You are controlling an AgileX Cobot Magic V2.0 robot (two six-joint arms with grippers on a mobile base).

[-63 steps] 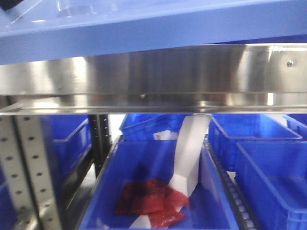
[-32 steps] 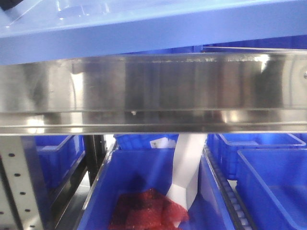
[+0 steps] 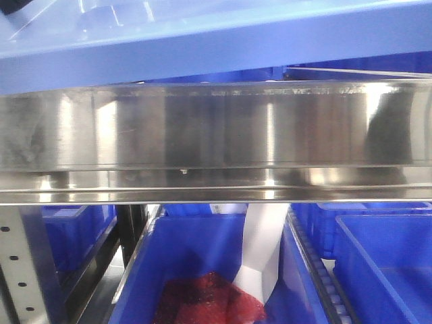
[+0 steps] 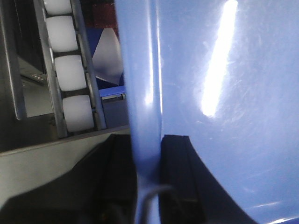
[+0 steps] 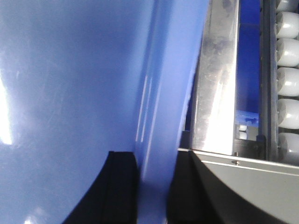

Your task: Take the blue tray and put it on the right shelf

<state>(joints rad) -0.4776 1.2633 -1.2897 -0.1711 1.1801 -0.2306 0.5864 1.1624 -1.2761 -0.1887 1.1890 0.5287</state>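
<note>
Wrist views alone show left tool (image 4: 147, 161), right tool (image 5: 152, 179) clamping tray (image 4: 233, 102).

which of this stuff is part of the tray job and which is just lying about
Job in hand:
blue tray, its rim clamped by the left gripper and the right gripper
right shelf, steel lip just under the tray

Lying about:
deep blue bin below
red crumpled material and white strip in it
white rollers

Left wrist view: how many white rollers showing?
4 rollers, in one column left of the tray: one cut by the top edge, then three below it. More may lie out of frame.
</note>
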